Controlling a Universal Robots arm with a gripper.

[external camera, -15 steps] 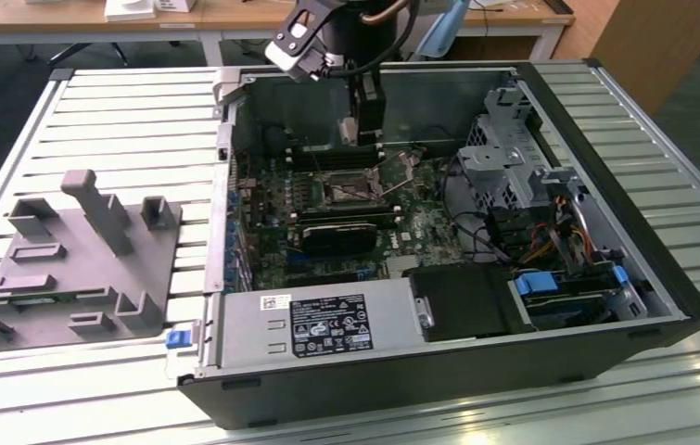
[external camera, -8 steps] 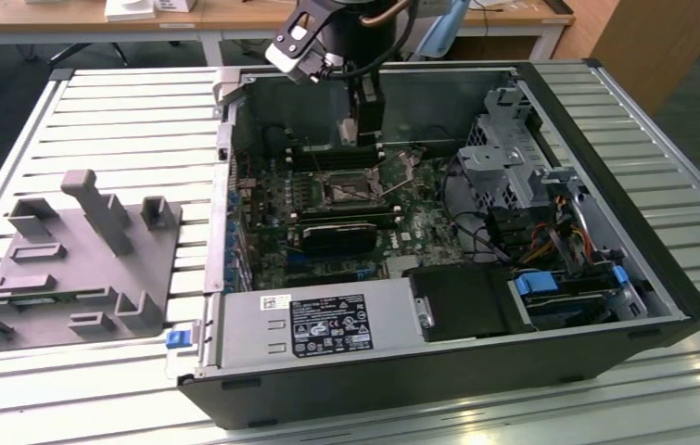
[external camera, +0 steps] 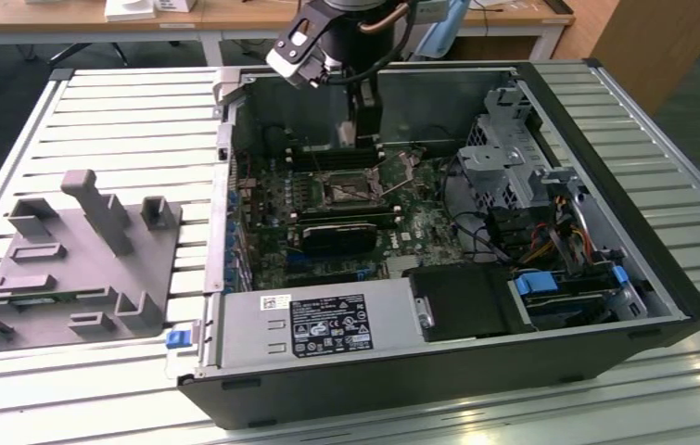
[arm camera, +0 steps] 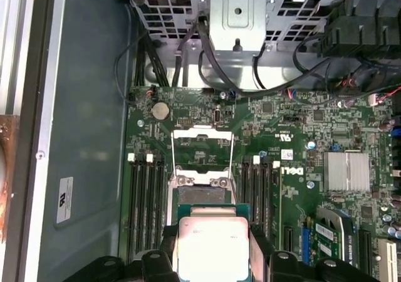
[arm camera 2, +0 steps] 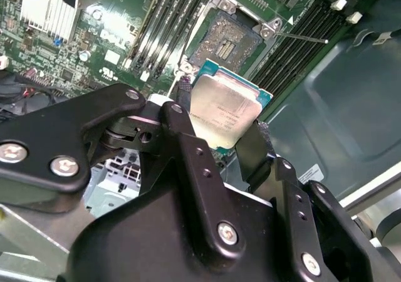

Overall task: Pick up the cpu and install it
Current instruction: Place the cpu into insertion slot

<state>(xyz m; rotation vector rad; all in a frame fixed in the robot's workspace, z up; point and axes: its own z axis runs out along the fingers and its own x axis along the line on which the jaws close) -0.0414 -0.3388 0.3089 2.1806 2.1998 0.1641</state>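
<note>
The cpu, a flat square chip with a silver top and green edge, is clamped between my gripper's two black fingers. In the first wrist view the cpu hangs just short of the open motherboard socket, whose metal load plate is flipped up. The socket lies bare beyond the chip, apart from it. In the exterior view my gripper reaches down into the open computer case, above the socket.
Memory slots flank the socket on both sides. A metal drive cage with cables stands at the exterior view's right, and a power supply sits near the front. A grey plastic fixture with upright posts rests on the slatted table.
</note>
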